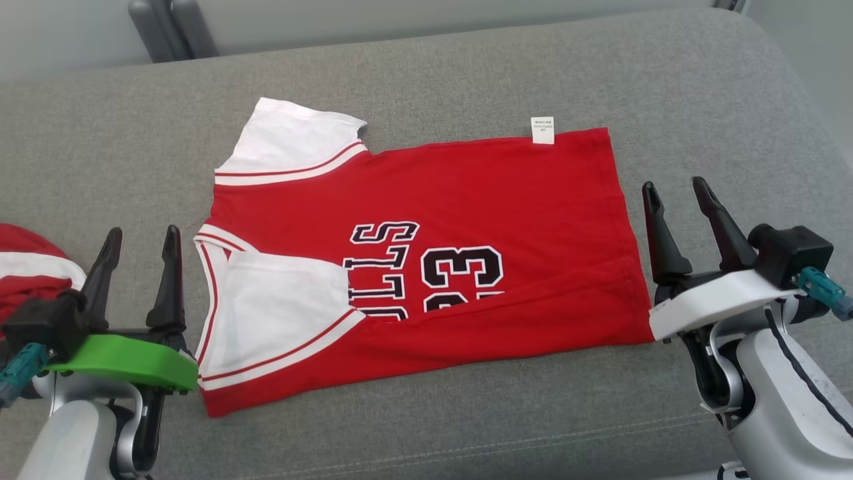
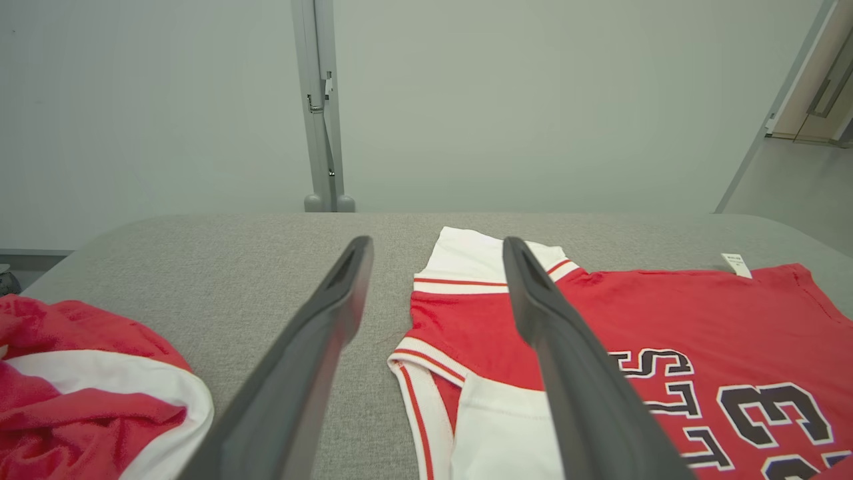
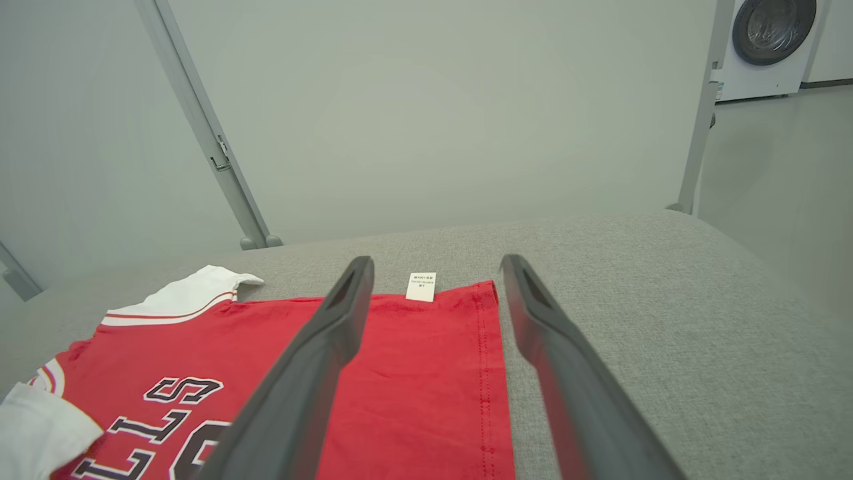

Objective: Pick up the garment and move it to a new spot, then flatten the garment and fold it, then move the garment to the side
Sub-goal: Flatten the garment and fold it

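Stretching across the view, the grey woven cushion (image 1: 466, 60) bore the red jersey (image 1: 466, 200). It lay flat at the cushion's middle, its near long edge turned up over the lower part of the black-and-white lettering, so the folding seemed part done. The next fold looked to call for both claws pinching the soft knit along the far edge together. A crumpled red-and-white garment (image 1: 26, 267) sat at the left. The left gripper (image 1: 143, 233) and right gripper (image 1: 673, 183) flanked the jersey, jaws spread wide, holding nothing. A small white label (image 1: 542, 129) poked from the far edge.
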`<state>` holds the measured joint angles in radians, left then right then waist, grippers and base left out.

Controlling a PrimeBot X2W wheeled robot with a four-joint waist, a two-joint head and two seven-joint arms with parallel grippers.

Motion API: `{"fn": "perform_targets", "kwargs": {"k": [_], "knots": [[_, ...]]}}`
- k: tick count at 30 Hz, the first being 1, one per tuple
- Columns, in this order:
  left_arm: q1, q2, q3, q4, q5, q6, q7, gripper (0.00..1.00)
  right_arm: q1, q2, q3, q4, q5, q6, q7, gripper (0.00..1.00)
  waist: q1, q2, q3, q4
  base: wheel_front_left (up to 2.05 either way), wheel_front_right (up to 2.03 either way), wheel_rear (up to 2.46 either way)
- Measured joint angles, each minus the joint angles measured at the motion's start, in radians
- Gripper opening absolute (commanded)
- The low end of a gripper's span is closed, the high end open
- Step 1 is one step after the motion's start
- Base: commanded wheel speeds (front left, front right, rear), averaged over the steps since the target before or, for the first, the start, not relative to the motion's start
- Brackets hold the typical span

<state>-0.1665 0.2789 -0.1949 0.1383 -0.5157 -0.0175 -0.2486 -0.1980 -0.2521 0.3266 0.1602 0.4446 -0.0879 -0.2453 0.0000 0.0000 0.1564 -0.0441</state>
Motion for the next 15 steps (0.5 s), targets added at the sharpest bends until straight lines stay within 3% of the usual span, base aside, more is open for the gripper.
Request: {"fn": "perform_targets", "kwargs": {"k": [15], "knots": [[-0.206,0.067,-0.038,0.002,0.0,-0.073,0.09,1.0,-0.16,0.021,-0.026,0.068,0.041,0.008,0.055,1.0,0.0,0.0,0.152,-0.003,0.0,0.0,0.0]]}}
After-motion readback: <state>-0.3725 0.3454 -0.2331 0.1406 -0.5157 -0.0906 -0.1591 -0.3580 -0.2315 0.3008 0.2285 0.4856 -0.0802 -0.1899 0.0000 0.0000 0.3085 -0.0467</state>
